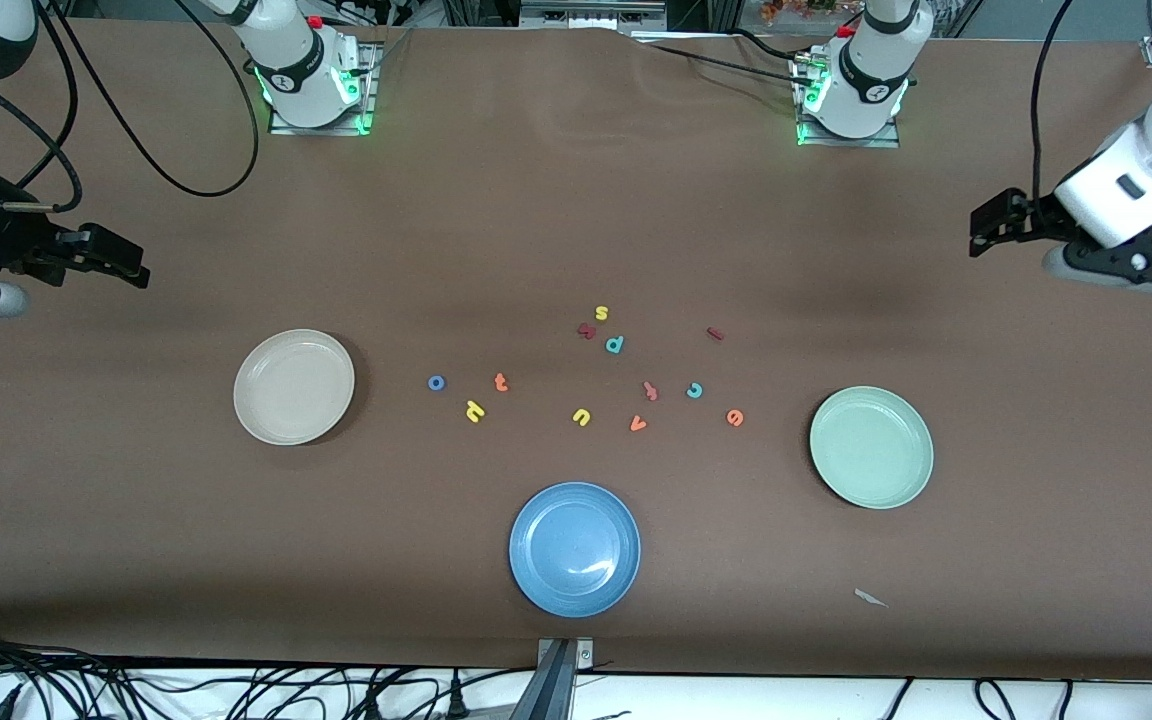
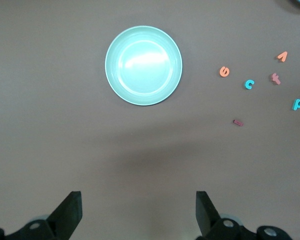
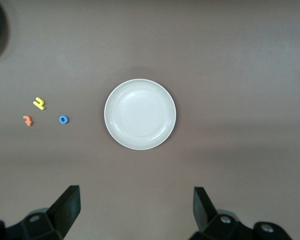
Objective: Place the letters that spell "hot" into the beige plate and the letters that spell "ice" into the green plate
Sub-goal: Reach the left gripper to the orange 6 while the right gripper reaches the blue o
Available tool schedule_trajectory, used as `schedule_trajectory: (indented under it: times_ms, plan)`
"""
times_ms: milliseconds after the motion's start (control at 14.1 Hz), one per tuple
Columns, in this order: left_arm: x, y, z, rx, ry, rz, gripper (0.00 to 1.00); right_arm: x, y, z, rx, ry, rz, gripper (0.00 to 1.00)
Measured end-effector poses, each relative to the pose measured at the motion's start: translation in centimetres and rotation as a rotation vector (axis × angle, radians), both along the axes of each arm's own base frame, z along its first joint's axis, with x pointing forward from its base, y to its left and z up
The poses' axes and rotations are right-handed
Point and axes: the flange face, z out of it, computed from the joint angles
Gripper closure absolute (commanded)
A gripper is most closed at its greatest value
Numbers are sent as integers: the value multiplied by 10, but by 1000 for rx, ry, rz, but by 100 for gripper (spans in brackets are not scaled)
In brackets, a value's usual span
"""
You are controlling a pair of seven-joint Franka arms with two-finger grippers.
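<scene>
The beige plate (image 1: 294,386) (image 3: 140,114) lies empty toward the right arm's end. Beside it lie the blue o (image 1: 436,382) (image 3: 63,119), orange t (image 1: 501,381) (image 3: 28,120) and yellow h (image 1: 475,411) (image 3: 39,103). The green plate (image 1: 871,447) (image 2: 143,65) lies empty toward the left arm's end, with the orange e (image 1: 734,417) (image 2: 224,72), teal c (image 1: 695,390) (image 2: 249,84) and dark red i (image 1: 715,333) (image 2: 237,122) nearby. My left gripper (image 1: 981,235) (image 2: 139,210) and right gripper (image 1: 131,265) (image 3: 136,207) hang open and empty over bare table at their own ends.
A blue plate (image 1: 574,548) sits near the front edge at mid-table. Other loose letters lie among the task letters: yellow u (image 1: 581,416), orange v (image 1: 638,424), teal p (image 1: 614,344), yellow s (image 1: 601,313). A small scrap (image 1: 870,598) lies near the front edge.
</scene>
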Motion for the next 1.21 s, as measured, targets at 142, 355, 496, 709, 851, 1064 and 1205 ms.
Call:
schedule_trajectory:
  times_ms: [142, 355, 496, 709, 851, 1064, 1205]
  plan:
    - [6, -17, -20, -30, 38, -19, 0, 1, 1, -6, -1, 11, 1, 0]
    - [24, -59, -64, -63, 70, -75, 0, 4, 9, -14, -3, 25, 14, 0]
    - [39, -100, -103, -62, 80, -130, 0, 4, 24, -17, -4, 31, 39, 0]
    - [64, -151, -167, -72, 44, -190, 1, 3, 59, -34, -13, 69, 46, 0]
    - [77, -178, -214, -83, -6, -217, 18, 6, 83, -56, -30, 100, -8, 0]
    - [92, -196, -281, -97, -71, -226, 29, 16, 119, -95, -49, 115, -7, 0]
    - [97, -199, -315, -102, -99, -225, 38, 27, 133, -128, -56, 110, -6, 0]
